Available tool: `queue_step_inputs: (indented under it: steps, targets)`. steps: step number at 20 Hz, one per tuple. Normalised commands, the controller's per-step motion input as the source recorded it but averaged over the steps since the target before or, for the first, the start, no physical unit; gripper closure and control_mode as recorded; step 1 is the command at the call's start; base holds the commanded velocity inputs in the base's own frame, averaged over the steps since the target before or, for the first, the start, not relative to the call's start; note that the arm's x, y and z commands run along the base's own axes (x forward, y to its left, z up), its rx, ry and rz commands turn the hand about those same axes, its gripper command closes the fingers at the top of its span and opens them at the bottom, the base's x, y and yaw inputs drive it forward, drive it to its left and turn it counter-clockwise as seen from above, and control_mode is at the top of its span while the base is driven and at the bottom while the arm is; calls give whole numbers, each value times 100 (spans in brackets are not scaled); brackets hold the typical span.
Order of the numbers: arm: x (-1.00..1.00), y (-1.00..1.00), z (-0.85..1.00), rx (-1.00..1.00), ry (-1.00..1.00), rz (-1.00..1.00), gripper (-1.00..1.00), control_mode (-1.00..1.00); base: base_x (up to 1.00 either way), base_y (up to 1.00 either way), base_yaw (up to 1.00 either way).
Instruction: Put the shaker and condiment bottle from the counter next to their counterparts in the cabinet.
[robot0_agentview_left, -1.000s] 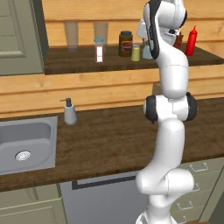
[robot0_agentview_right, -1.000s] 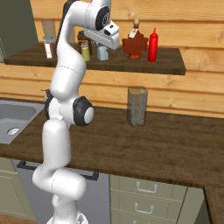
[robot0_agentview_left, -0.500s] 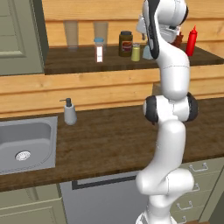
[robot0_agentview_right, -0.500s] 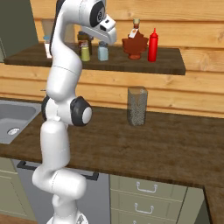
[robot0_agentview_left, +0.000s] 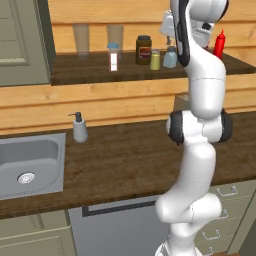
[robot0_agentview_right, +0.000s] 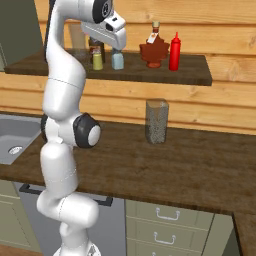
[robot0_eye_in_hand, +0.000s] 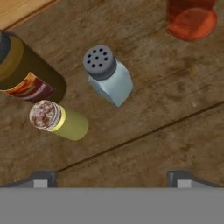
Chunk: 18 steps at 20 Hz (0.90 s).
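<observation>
The counter (robot0_agentview_right: 200, 165) is stretching long and dark brown below, with the steel sink (robot0_agentview_left: 27, 165) sitting in it at the left and a grey soap dispenser (robot0_agentview_left: 79, 128) standing near the sink. A speckled grey container (robot0_agentview_right: 157, 121) is standing on the counter at the right. Above, the cabinet (robot0_agentview_right: 165, 75) is carrying everything else on its dark floor. The squat brown sauce bottle (robot0_agentview_right: 153, 49) is standing there, and the condiment bottle (robot0_agentview_right: 174, 51) is standing just beside it, upright. A dark jar (robot0_agentview_left: 143, 49) with a red label is standing further left. The shaker (robot0_eye_in_hand: 107, 74) is standing upright just beside the olive-yellow shaker (robot0_eye_in_hand: 59, 120), not touching it. The fingers (robot0_eye_in_hand: 111, 177) are standing wide apart above the shaker and are holding nothing.
</observation>
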Motion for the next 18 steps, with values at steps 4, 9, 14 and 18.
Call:
queue_step_inputs:
  steps: [4, 9, 14, 18]
  targets:
    - [-100, 1, -63, 0, -38, 0, -100, -100, 0, 0, 0]
    - [-50, 6, -15, 0, -5, 0, -100, -100, 0, 0, 0]
    - [-100, 58, -96, -13, -20, 0, -100, -100, 0, 0, 0]
    - [-100, 72, -100, -19, -33, 0, -100, -100, 0, 0, 0]
